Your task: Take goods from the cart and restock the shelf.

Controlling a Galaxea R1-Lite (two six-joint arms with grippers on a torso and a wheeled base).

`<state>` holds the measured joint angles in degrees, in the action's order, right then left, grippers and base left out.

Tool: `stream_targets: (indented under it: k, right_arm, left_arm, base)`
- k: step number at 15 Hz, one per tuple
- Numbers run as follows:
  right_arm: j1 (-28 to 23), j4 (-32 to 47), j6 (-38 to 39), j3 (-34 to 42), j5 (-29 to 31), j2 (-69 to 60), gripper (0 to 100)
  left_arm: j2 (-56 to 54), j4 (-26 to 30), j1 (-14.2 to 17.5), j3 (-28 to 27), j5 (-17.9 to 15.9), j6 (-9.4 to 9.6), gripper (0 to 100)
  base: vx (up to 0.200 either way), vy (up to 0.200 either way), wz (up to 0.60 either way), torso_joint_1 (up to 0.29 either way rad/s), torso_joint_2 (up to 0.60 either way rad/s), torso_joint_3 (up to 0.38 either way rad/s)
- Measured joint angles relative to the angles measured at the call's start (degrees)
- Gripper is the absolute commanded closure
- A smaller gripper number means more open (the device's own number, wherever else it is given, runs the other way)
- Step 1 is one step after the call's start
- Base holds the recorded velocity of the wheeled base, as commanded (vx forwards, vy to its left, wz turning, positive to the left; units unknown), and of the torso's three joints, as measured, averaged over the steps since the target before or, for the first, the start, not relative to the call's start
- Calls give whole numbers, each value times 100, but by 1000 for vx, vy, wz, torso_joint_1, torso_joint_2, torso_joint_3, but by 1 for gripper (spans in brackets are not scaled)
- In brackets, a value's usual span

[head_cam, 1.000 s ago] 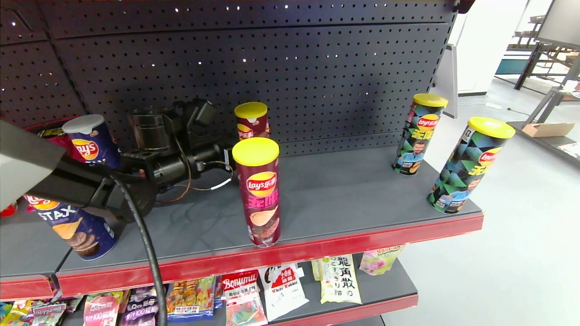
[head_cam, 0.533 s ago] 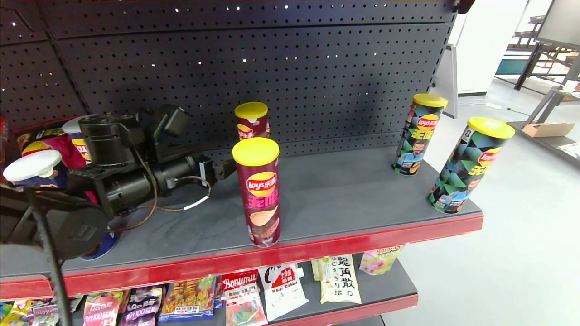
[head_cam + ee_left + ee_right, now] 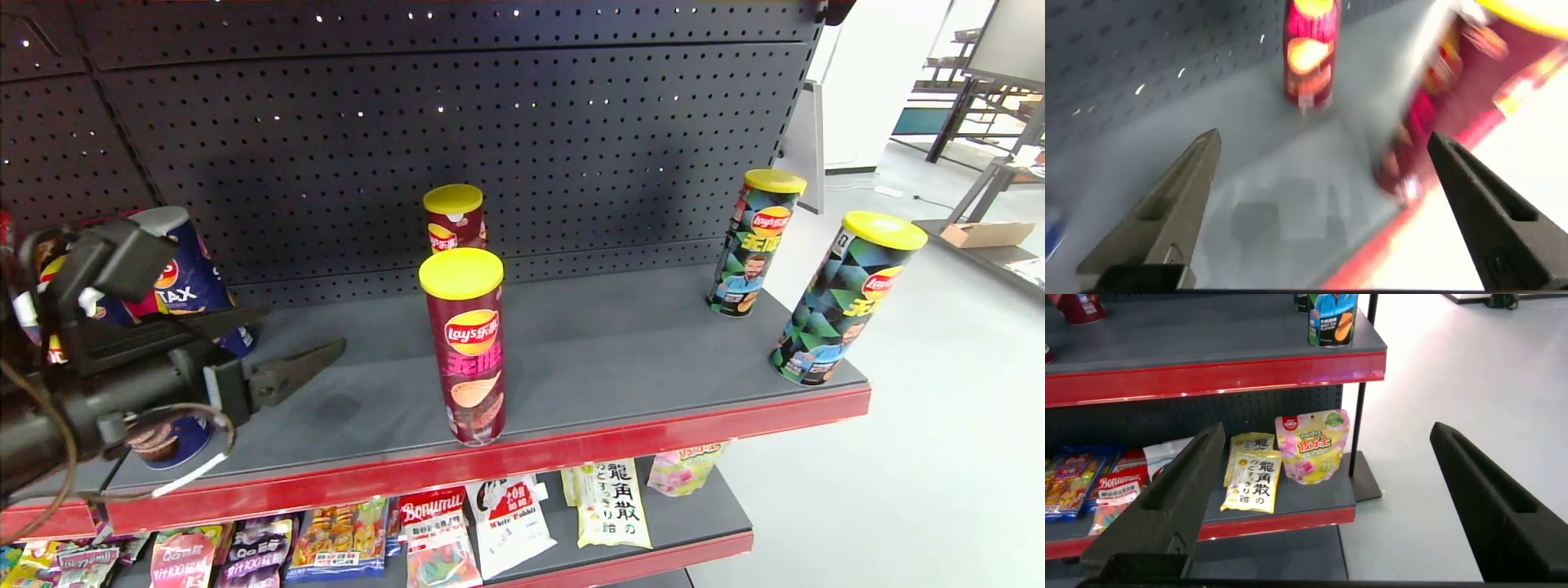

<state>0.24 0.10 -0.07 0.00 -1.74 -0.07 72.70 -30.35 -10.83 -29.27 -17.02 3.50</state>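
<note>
A maroon chip can (image 3: 465, 347) with a yellow lid stands upright at the front edge of the shelf (image 3: 620, 351), a second maroon can (image 3: 454, 216) behind it. Your left arm (image 3: 90, 400) lies level over the shelf's left end beside a blue can (image 3: 192, 286), the left pincer (image 3: 304, 328) spread wide and empty. Your right pincer (image 3: 1327, 429), equally wide and empty, faces snack bags (image 3: 1310, 445).
</note>
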Motion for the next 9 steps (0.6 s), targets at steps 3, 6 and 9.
stream_targets:
  k: [3,6,9]
  right_arm:
    - [0,-2,0,0,0,0,0]
    - [0,0,0,0,0,0,0]
    - [0,0,-4,0,-4,0,0]
  left_arm:
    - [-1559,859,204,364,1182,-5,0]
    - [-3176,1349,265,1012,1368,-38,0]
    - [-4603,3084,217,1230,1090,52,0]
  base:
    - [0,0,0,0,0,0]
    - [0,0,0,0,0,0]
    - [0,0,0,0,0,0]
